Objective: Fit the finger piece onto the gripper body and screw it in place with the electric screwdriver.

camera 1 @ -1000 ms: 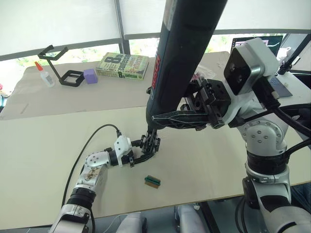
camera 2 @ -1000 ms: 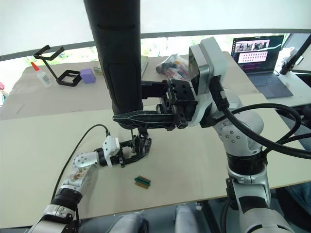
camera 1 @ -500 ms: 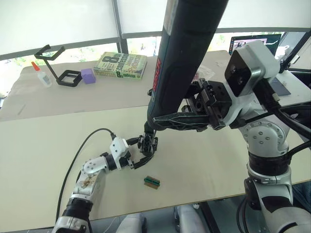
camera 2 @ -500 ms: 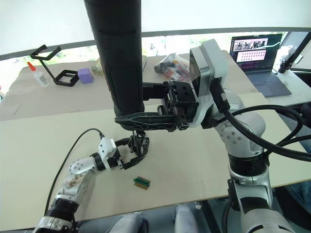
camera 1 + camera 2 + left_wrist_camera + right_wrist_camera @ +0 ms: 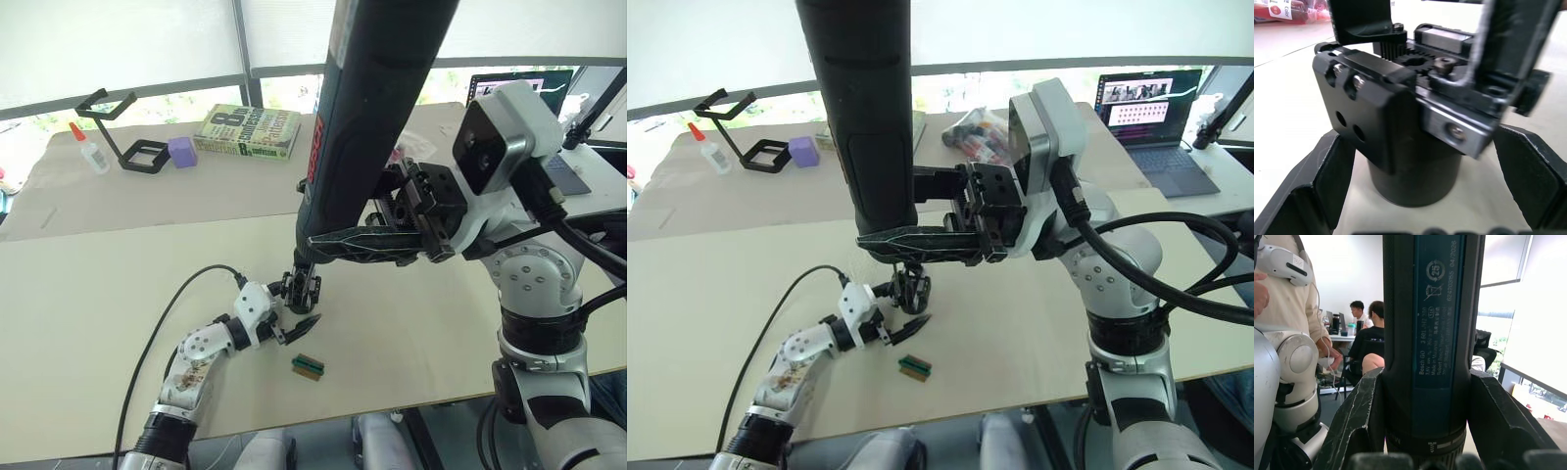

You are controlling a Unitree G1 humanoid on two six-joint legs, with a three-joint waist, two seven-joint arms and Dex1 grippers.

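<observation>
The electric screwdriver (image 5: pixel 367 117) stands near-upright in the right gripper (image 5: pixel 921 240) — pinched tight — directly over the gripper body (image 5: pixel 909 287), which the spread left gripper (image 5: pixel 899 321) flanks.

Right gripper (image 5: pixel 884 245) clamps electric screwdriver (image 5: pixel 862 108) (upright) above gripper body (image 5: pixel 909 288)

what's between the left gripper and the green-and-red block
Nothing: in the left eye view, bare table separates the left gripper from the green-and-red block. The gripper is open beside the gripper body, with the block lying nearer the table's front edge.
</observation>
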